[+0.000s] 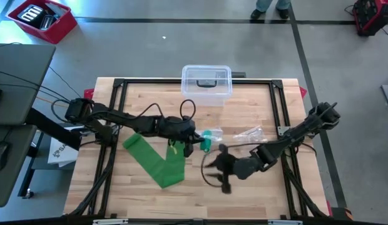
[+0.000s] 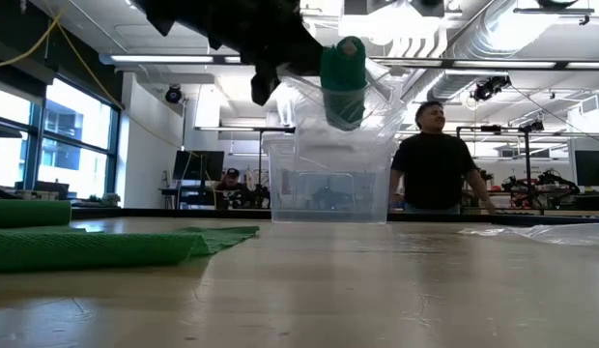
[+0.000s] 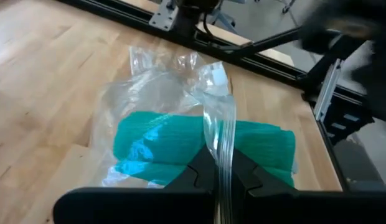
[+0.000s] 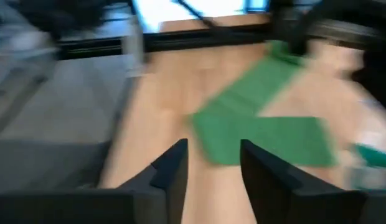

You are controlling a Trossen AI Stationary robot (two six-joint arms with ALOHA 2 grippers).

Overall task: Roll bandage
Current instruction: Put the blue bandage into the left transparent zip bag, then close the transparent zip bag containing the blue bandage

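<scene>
Two dark arms reach over the pale wooden table [image 1: 256, 187] from its opposite sides. Raised above the tabletop near its middle, the left gripper [image 3: 222, 171] has its fingers pressed together on a fold of a clear, crinkled plastic bag [image 3: 162, 93], and inside that bag, just beyond the fingertips, sits a teal rolled bandage [image 3: 174, 140]; the low view shows the roll hanging in the bag clear of the wood. Below and beside this gripper in the high view, a long bright green strip of stretch bandage [image 1: 153, 159] lies flat on the table, bent into a V, with one end bunched in a low roll at the left edge of the low view. The right gripper [image 4: 213, 163] hovers a little way to the side of the left one, its two dark fingers standing apart with nothing between them, and it looks straight at the green strip. A second crumpled clear wrapper [image 1: 249, 133] lies near the right gripper. Beyond both grippers, at the table's far edge, stands a clear plastic box with a lid [image 1: 206, 80]. Behind the table, a person in a dark shirt [image 2: 435, 164] stands in the room.
</scene>
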